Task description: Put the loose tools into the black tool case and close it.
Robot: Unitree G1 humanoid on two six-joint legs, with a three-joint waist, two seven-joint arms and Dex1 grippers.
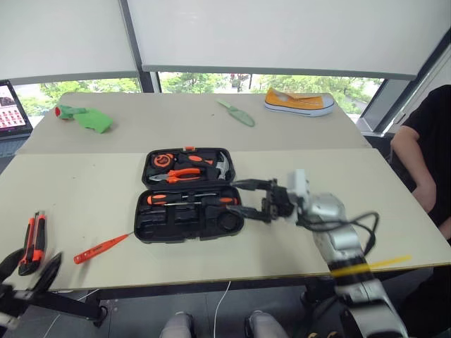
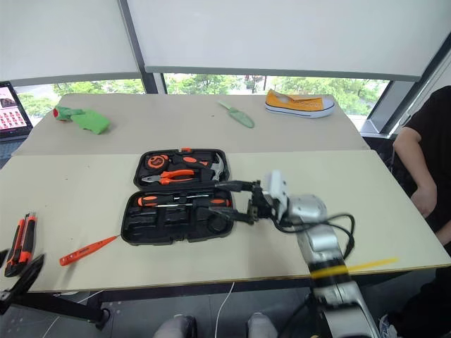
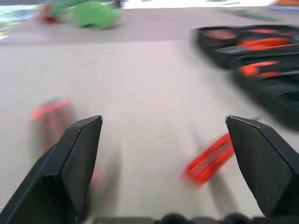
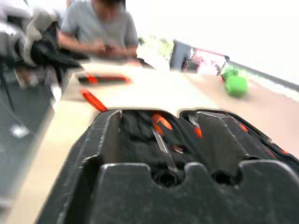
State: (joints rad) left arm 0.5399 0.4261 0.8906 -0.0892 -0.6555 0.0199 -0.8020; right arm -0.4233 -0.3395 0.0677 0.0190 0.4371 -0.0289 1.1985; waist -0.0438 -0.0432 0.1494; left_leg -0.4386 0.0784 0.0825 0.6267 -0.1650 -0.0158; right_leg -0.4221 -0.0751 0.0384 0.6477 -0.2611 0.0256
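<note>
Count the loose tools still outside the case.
2: an orange-black knife-like tool near the table's left front edge, by the left gripper, and a thin all-orange screwdriver just left of the open black tool case.

No text, label, brand, number or sign could be read anywhere in these views. The laptop screen [image 1: 10, 107] at the table's ten o'clock edge showed only small reddish tiles, too small to make out. The black tool case [image 1: 189, 193] and the tools in it bore no marking that could be made out, nor did the yellow shoe [image 1: 299, 102] at one o'clock.
</note>
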